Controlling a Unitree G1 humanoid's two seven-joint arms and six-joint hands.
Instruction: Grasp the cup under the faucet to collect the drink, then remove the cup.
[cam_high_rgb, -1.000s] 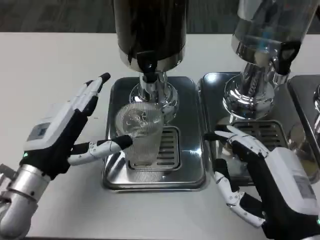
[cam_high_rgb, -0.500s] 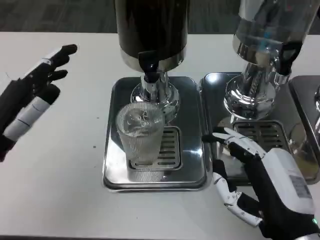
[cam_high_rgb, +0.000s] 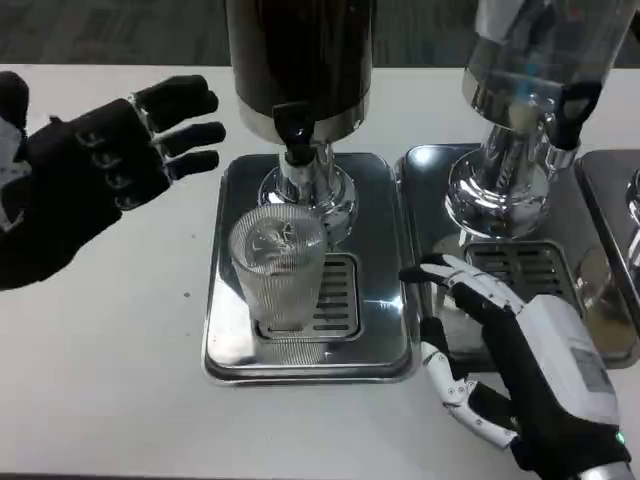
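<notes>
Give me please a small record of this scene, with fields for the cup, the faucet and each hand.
cup: ribbed clear cup upright on the drip tray, under the faucet, held by no hand
faucet: black faucet of the dark dispenser, above the cup
left hand: raised left of the dispenser, fingers apart, holding nothing
right hand: low, right of the tray, fingers apart, holding nothing

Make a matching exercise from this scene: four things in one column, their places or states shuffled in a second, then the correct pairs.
Things:
1. cup
2. left hand
3. right hand
4. dark dispenser

States:
A. raised left of the dark dispenser, palm showing, fingers spread
B. stands over the left drip tray
C. upright on the tray grate under the faucet
D. open near the seam between the two trays

Pairs: 1-C, 2-A, 3-D, 4-B
</notes>
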